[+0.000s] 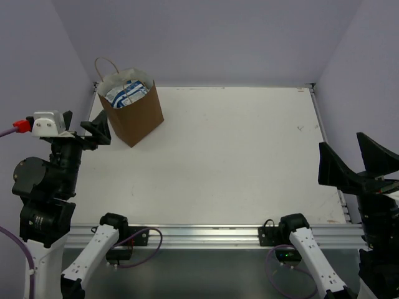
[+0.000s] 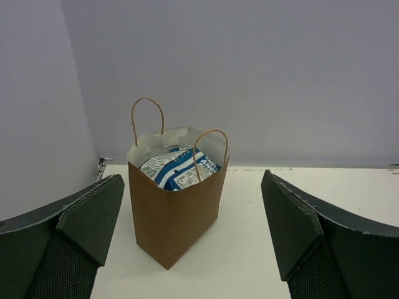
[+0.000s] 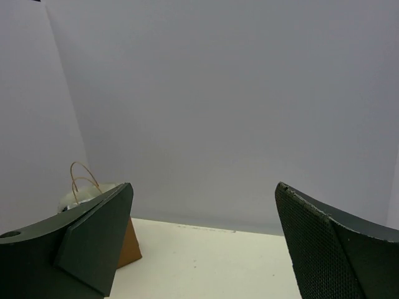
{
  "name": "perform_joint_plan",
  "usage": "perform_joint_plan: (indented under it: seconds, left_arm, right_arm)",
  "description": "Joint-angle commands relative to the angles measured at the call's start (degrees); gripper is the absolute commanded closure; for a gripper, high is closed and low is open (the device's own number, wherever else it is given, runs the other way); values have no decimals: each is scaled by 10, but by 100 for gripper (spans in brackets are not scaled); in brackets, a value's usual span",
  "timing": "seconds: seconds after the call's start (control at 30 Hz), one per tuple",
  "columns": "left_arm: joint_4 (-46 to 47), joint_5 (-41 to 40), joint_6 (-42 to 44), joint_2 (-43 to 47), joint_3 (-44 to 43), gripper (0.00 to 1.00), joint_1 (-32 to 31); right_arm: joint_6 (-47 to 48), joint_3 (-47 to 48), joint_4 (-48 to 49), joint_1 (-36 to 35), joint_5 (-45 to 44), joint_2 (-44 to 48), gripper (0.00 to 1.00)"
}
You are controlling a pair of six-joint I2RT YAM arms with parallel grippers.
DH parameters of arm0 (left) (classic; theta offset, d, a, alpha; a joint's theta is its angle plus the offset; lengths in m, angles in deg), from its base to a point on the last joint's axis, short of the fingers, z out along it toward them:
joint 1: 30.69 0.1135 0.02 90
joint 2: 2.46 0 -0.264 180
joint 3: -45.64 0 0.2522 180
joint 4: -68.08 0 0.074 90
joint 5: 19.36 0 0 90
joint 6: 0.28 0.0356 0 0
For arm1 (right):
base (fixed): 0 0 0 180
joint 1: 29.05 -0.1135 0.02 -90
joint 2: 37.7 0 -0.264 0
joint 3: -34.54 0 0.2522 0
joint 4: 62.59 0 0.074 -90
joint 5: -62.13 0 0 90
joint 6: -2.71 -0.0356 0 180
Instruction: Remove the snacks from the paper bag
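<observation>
The brown paper bag [image 1: 134, 115] stands upright at the far left corner of the table, its loop handles up. A blue-white snack packet [image 1: 126, 94] shows in its open top; the other snacks are hidden inside. In the left wrist view the bag [image 2: 174, 215] stands ahead, with the packet [image 2: 179, 168] at its mouth. My left gripper [image 1: 92, 134] is open and empty, just near-left of the bag. My right gripper [image 1: 356, 161] is open and empty at the table's right edge, far from the bag. The right wrist view shows only a corner of the bag [image 3: 129, 248].
The white table [image 1: 237, 156] is bounded by purple walls at the back and sides. A metal rail [image 1: 206, 235] runs along the near edge with both arm bases on it.
</observation>
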State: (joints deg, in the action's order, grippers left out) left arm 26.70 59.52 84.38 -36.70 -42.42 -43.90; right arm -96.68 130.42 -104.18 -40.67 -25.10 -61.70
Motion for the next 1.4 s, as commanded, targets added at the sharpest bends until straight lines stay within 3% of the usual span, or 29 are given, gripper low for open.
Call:
perform_joint_plan:
  seconds: [0.0, 0.1, 0.3, 0.57, 0.7, 0.9, 1.13, 1.23, 1.3, 1.33, 1.37]
  left_arm:
    - [-7, 24, 9, -16, 6, 0, -2]
    - [-28, 63, 8, -50, 12, 0, -2]
    - [-59, 65, -54, -165, 5, 0, -2]
    - [-38, -60, -27, -301, -57, 0, 27]
    - [-1, 44, -4, -355, -65, 1, 87]
    - [41, 150, 54, -418, -65, 9, 91]
    - [31, 200, 110, -473, -69, 19, 92]
    - [24, 207, 111, -505, -78, 29, 92]
    - [28, 238, 113, -517, -80, 42, 92]
    - [31, 251, 113, -525, -80, 50, 92]
    - [33, 266, 114, -528, -80, 66, 92]
  right_arm:
    - [-5, -2, 5, -3, 5, -12, 1]
    - [-33, -22, 13, -3, -7, -11, 1]
    - [-80, -62, -8, -3, 24, -47, 1]
    - [-112, -142, 0, -3, 169, -100, 1]
    - [-134, -168, 26, -3, 216, -112, 1]
    - [-131, -181, 27, -2, 233, -126, 1]
    - [-126, -189, 25, -3, 221, -121, 1]
    - [-127, -195, 27, -2, 220, -121, 1]
    - [-127, -196, 27, -3, 219, -121, 1]
    - [-127, -196, 27, -2, 220, -120, 1]
    - [-126, -196, 27, -3, 217, -120, 1]
